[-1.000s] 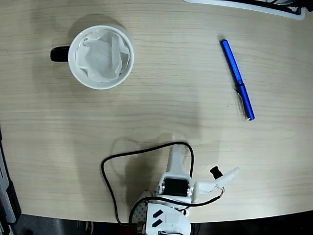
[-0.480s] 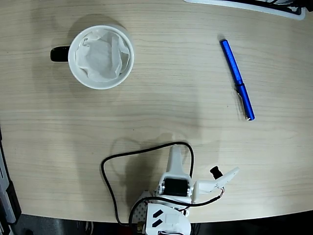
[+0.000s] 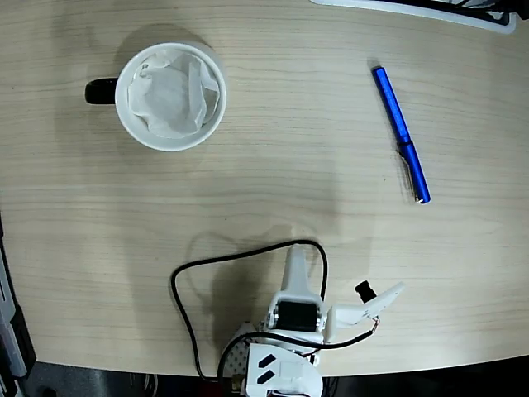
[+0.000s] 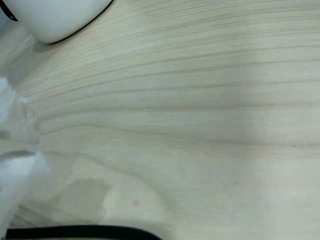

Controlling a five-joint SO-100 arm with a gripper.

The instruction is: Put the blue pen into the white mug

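Looking down from above:
Table (image 3: 264, 165): light wood with fine lines. It fills almost the whole fixed view. The wrist view shows the same wood up close (image 4: 200, 125).
Arm (image 3: 293, 339): white, at the bottom middle of the fixed view. It sits low and folded near the table's bottom edge.
Mug (image 3: 171, 96): white and round, in the upper left of the fixed view. Its black handle (image 3: 101, 91) sticks out to the left. Crumpled white paper (image 3: 173, 95) sits inside it. In the wrist view only its white side shows, in the upper left corner (image 4: 55, 17).
Cable (image 3: 186, 298): black. It loops on the table to the left of the arm and over its top. In the wrist view it runs along the bottom edge (image 4: 75, 231).
Pen (image 3: 401, 135): blue and shiny, lying flat on the table in the upper right of the fixed view. It slants from upper left to lower right. Its clip end is the lower end. It is well apart from the mug and from the arm. Nothing touches it.
Gripper (image 3: 326, 285): one white finger points straight up the frame, and the other sticks out to the right, so the two are spread wide. It holds nothing. In the wrist view a blurry white part shows at the left edge.
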